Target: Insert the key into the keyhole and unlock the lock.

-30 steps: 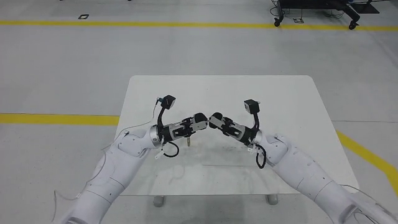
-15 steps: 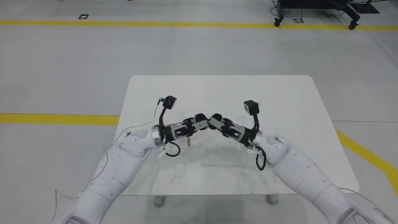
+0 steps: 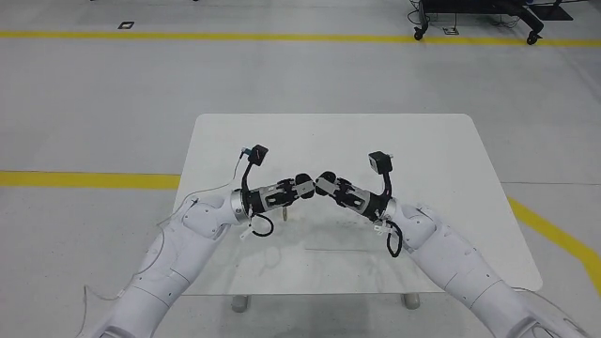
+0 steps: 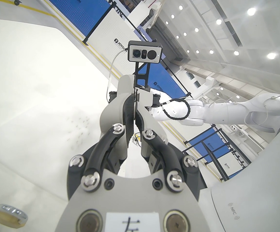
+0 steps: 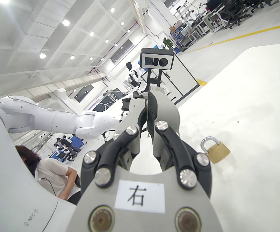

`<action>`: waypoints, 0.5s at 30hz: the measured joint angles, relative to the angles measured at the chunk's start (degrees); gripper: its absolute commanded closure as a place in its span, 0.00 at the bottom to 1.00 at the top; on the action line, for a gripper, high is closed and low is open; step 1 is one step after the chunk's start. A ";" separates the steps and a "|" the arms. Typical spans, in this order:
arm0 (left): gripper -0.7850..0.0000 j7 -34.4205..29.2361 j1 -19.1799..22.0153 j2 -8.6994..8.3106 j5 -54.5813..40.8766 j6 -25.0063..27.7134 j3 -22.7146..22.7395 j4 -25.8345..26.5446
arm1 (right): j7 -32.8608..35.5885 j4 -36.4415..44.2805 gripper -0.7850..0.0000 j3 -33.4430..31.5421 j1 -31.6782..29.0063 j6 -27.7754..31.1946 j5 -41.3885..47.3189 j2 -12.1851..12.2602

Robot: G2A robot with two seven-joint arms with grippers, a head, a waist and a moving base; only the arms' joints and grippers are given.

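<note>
Both grippers pinched narrow, tip to tip over the bench centre.
Left gripper (image 4: 134,97) and right gripper (image 5: 146,102) have pads pressed together; can't tell if a key sits between. Brass padlock (image 5: 215,150) stands on edge on the white bench (image 3: 423,150) near the grippers, touching neither. Grey floor around, yellow lines (image 3: 282,36) at 12 and 9 o'clock, dark cart (image 3: 479,0) at 1 o'clock.
</note>
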State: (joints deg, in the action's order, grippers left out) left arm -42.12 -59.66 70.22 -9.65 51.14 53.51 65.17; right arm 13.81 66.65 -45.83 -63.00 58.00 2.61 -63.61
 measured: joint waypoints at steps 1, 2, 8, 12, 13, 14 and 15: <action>1.00 0.11 -0.02 -0.02 0.11 0.03 0.07 0.03 | 0.01 0.01 0.00 -0.06 -0.02 0.00 0.06 -0.02; 1.00 0.22 -0.03 -0.06 0.22 0.06 0.15 0.05 | 0.01 0.01 0.00 -0.08 -0.03 0.00 0.08 -0.02; 1.00 0.89 -0.14 -0.40 0.89 0.59 1.17 0.41 | 0.00 0.02 0.00 -0.05 -0.02 0.00 0.07 -0.01; 1.00 0.48 -0.39 -0.80 1.09 0.93 2.08 0.93 | 0.00 0.02 0.00 -0.06 -0.02 -0.01 0.06 -0.01; 1.00 0.02 -0.40 -0.91 1.30 0.95 2.19 1.09 | 0.24 0.12 0.00 -0.14 0.01 -0.17 -0.19 0.03; 1.00 -0.55 -0.37 -1.04 1.59 0.89 2.30 1.23 | 0.82 0.27 0.00 -0.43 0.09 -0.55 -1.14 0.16; 1.00 -1.45 -0.30 -1.21 2.03 0.64 2.40 1.43 | 2.15 0.55 0.00 -1.11 0.24 -1.10 -3.76 0.48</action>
State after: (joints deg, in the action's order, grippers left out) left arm -43.57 -59.95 69.01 -7.62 51.78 55.92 66.60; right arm 15.96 67.20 -46.93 -62.76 56.90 -1.15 -63.12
